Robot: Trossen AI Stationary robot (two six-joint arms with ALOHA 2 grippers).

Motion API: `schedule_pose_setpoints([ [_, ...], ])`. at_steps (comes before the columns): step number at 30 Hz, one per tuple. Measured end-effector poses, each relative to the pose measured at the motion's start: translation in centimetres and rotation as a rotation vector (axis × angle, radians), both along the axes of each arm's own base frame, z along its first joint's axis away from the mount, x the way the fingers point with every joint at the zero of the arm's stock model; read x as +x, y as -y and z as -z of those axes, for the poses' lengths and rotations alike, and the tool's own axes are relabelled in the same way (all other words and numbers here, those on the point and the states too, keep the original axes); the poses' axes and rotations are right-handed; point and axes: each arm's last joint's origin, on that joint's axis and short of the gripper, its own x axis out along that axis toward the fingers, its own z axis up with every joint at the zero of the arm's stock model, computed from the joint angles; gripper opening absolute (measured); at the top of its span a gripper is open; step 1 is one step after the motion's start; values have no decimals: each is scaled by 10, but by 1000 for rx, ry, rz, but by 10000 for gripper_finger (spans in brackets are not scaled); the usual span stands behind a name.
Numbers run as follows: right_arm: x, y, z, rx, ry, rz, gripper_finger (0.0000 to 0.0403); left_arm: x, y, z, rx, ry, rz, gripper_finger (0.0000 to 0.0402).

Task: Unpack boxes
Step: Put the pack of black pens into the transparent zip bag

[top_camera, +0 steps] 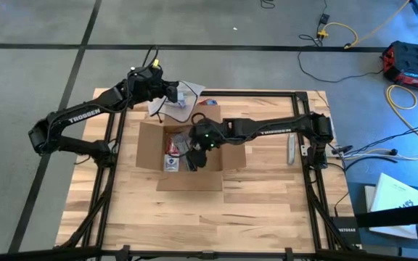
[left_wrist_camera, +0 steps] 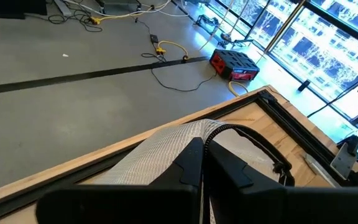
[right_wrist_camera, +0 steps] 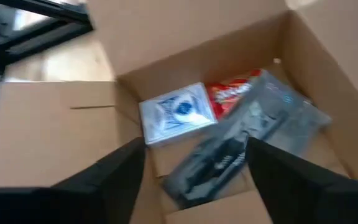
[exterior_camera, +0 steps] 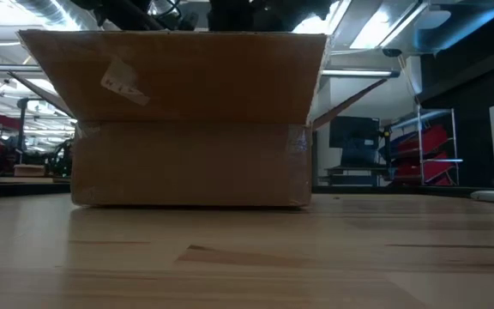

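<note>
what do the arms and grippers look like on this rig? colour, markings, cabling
Two matte black jointed arms, each with one link lettered TROSSEN in white. The right arm shows a green indicator light near its wrist, with black cabling there. Left gripper and right gripper each have two flat, dark, angular fingers.

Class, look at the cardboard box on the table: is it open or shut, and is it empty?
Open and not empty. The cardboard box's flaps are spread outward, and the right wrist view shows a blue-and-white pack, a red packet and a dark bagged item inside.
</note>
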Motion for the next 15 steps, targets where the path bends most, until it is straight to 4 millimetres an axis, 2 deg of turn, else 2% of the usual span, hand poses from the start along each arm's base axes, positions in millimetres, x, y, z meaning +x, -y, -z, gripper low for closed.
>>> schedule_pose_setpoints([
  [5,5,2,10,-45,-14,67,338,0,0,0,7,-7,4,0],
  [10,12,7,31,-55,-58,117,358,0,0,0,9,-9,5,0],
  [15,19,5,54,-3,-98,163,360,0,0,0,14,-13,8,0],
])
